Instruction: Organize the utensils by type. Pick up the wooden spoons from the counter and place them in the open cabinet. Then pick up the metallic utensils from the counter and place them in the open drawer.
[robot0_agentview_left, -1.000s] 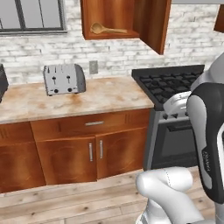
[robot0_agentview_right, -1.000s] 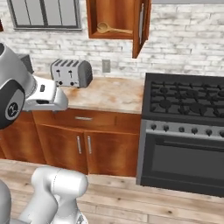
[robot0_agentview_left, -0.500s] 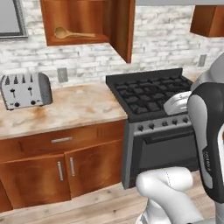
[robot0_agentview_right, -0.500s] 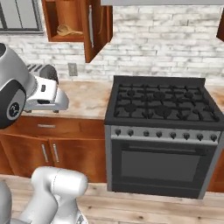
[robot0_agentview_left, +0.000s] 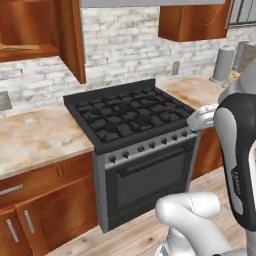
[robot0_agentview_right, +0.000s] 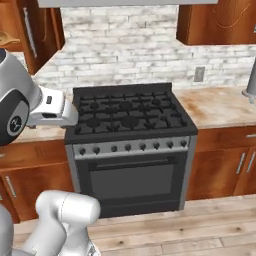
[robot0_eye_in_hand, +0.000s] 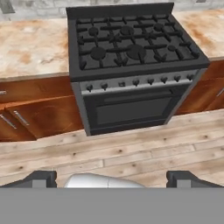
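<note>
An open reddish-brown wall cabinet (robot0_agentview_left: 35, 25) hangs at the upper left, and one wooden spoon (robot0_agentview_left: 19, 48) lies on its shelf. The right base view shows that cabinet (robot0_agentview_right: 12, 22) at its top left corner. Beige marbled counter (robot0_agentview_left: 35, 137) runs on both sides of a stove, and the counter (robot0_eye_in_hand: 30, 46) parts in view carry no utensils. The metallic utensils and the drawer are out of view. My gripper (robot0_eye_in_hand: 112, 179) is open with nothing between its fingertips (robot0_eye_in_hand: 41, 178), and it looks down at the stove front and the floor.
A black gas stove (robot0_agentview_left: 130, 117) with an oven door below fills the middle. A closed wall cabinet (robot0_agentview_left: 195, 22) hangs at the upper right. A grey cylinder (robot0_agentview_left: 222, 64) stands on the right counter. Base cabinets (robot0_agentview_right: 220, 165) flank the stove above a wooden floor (robot0_eye_in_hand: 131, 153).
The whole picture has slid left as the base drove right: the toaster left the views and the stove came to the centre. The gripper stayed open.
</note>
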